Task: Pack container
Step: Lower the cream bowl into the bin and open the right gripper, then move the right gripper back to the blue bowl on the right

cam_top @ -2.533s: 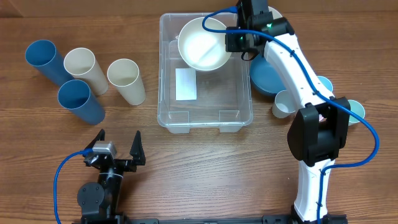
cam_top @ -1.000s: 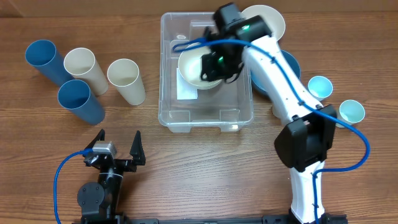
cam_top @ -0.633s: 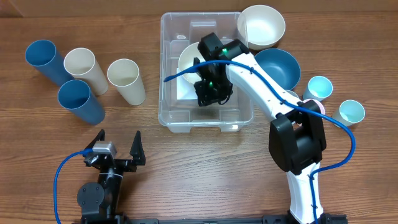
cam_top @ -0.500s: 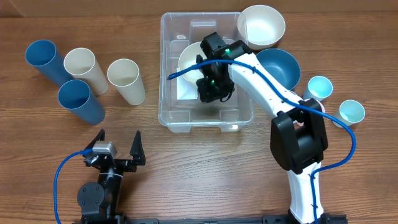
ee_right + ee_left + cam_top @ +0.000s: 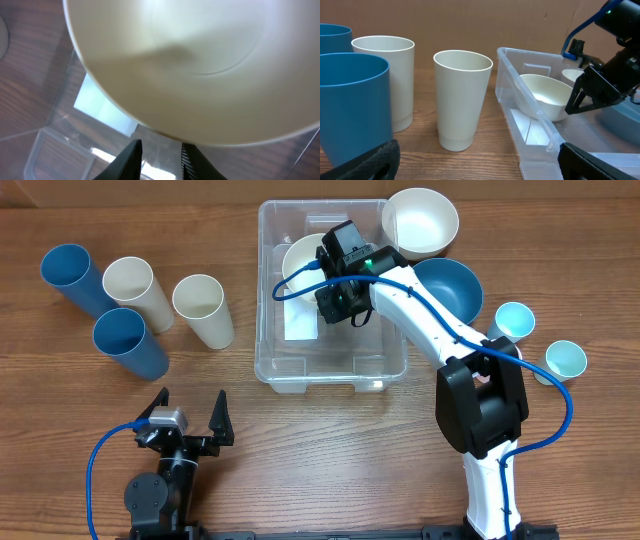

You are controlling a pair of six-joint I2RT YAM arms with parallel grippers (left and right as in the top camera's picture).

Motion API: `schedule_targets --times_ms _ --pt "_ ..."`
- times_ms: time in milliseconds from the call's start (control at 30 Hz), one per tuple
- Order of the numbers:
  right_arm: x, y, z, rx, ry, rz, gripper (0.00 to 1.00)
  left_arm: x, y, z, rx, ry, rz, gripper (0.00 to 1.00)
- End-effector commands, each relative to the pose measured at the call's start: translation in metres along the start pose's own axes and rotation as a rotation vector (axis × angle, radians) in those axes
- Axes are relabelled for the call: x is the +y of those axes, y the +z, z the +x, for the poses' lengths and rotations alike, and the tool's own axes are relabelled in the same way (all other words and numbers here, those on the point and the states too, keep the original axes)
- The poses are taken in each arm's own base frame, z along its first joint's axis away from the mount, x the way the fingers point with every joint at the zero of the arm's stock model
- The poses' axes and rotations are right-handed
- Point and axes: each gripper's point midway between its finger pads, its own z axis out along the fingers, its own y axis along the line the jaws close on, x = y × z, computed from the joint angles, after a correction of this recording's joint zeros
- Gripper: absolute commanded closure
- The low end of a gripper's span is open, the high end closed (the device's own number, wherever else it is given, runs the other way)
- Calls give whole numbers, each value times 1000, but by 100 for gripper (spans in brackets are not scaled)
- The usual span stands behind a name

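The left hand gapes wide and empty, the clear container sits ahead to its right, and inside it the right hand, part open, nears a cream bowl's rim.

White right arm with black joints, blue cable, green light; black left arm and left tool, blue-cabled.
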Motion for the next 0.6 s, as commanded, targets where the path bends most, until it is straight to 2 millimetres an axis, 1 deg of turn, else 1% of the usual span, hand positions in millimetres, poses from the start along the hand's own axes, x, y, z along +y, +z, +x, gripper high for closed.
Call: schedule_targets --times_ms 0,133,367,467,567 --pt "-9 12 -2 -6 -5 34 72 1 0 0 -4 -7 1 0" --pt "-17 11 -8 -30 8 41 72 1 0 0 -4 -7 1 0" --pt "-41 8 -13 -52 47 55 72 1 0 0 -4 -7 1 0" --pt "-39 7 -12 -46 52 37 75 1 0 0 -4 -7 1 0" --pt "-30 -2 -14 -35 50 -6 76 1 0 0 -4 -7 1 0"
